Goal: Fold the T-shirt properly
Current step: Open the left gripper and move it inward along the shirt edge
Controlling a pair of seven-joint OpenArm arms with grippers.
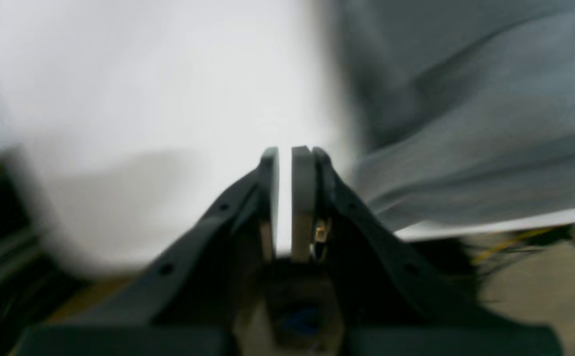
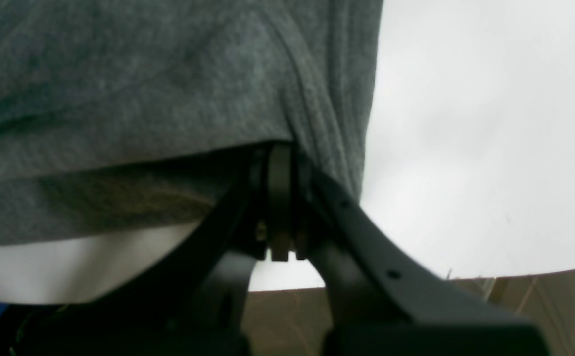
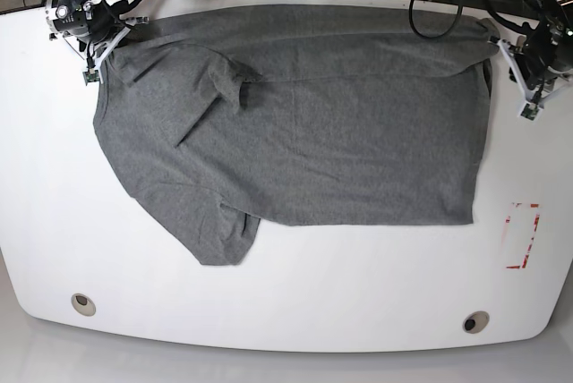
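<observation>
The T-shirt (image 3: 304, 123) is spread flat across the upper middle of the white table (image 3: 286, 311), so an early fold is judged in hand: right gripper (image 2: 280, 148), upper left in base view, is pinching its edge, left gripper (image 1: 290, 151), upper right, is nearly closed on nothing, and next a grip on the other corner is probably needed.

Grey cloth on white

The T-shirt (image 3: 322, 123) is plain heather grey with no print; the surface (image 3: 295, 276) under it is glossy white, bearing a small red rectangular outline (image 3: 522, 236) and two grey round holes (image 3: 83, 303). Both pincers are black: left pincer (image 1: 290, 153), right pincer (image 2: 280, 151).
</observation>
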